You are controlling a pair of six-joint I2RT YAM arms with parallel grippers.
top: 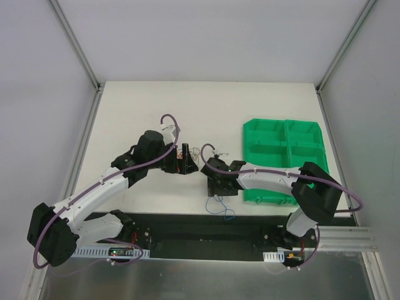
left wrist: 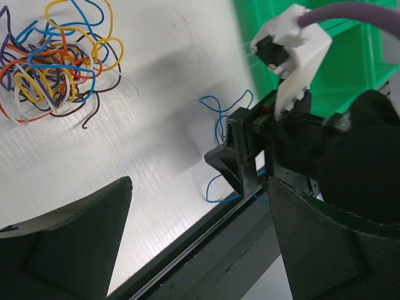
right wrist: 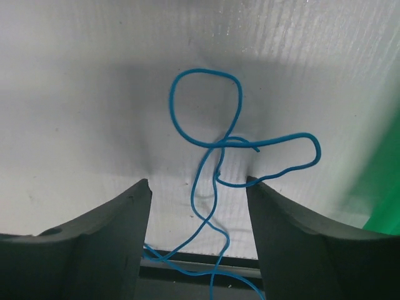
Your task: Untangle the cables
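- The white tabletop (top: 137, 106) is shown whole only in the top view. The cables are gathered near its middle.
- A green tray (top: 285, 147) is set at 3 o'clock of that middle.
- The left tool (left wrist: 199, 187) is held with its fingers wide apart and nothing between them.
- The right tool (right wrist: 199, 182) is held low over the tabletop, fingers apart, straddling one strand but not clamped on it.
- The knot of cables (left wrist: 53, 62), in blue, yellow, orange, white and dark strands, is shown plainly only in the left wrist view, at 10 o'clock of that picture. In the top view it is mostly hidden by the left tool.
- One blue cable (right wrist: 220, 144) is laid apart from the knot, at 6 o'clock of the right tool in the top view. Its loop and crossing are resolved only in the right wrist view.
- The step in hand is judged to be picking this single strand. The next move calls for the fingers to be closed on the stretch between them, though it cannot be told whether the fingertips touch the tabletop.
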